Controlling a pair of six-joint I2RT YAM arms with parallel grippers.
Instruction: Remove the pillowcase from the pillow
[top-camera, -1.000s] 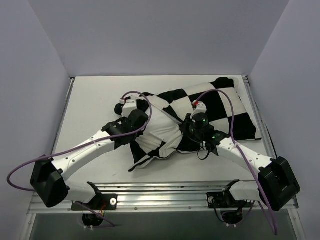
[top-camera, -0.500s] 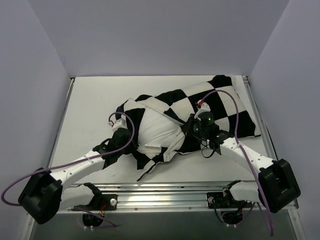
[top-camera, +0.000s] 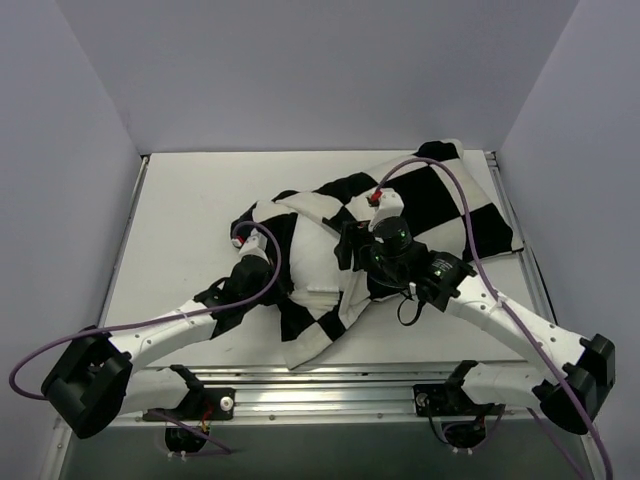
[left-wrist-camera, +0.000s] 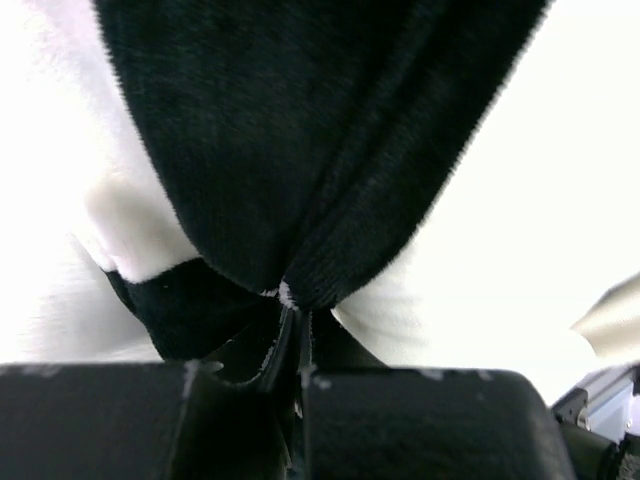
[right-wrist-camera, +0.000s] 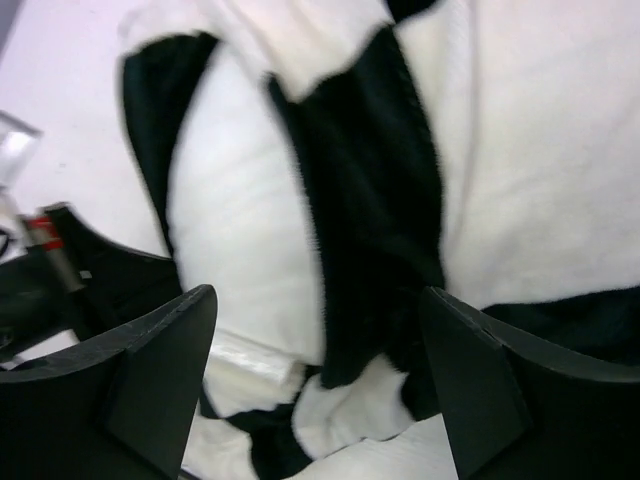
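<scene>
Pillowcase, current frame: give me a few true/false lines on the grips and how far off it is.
1. The left gripper is shut on a fold of the pillowcase. True.
2. The right gripper is clamped on the fabric. False: its jaws stand open above it, holding nothing.
3. The pillowcase is fully off the pillow. False: the pillow's left part is still covered too.
4. A loose flap of the pillowcase reaches toward the near edge of the table. True.
</scene>
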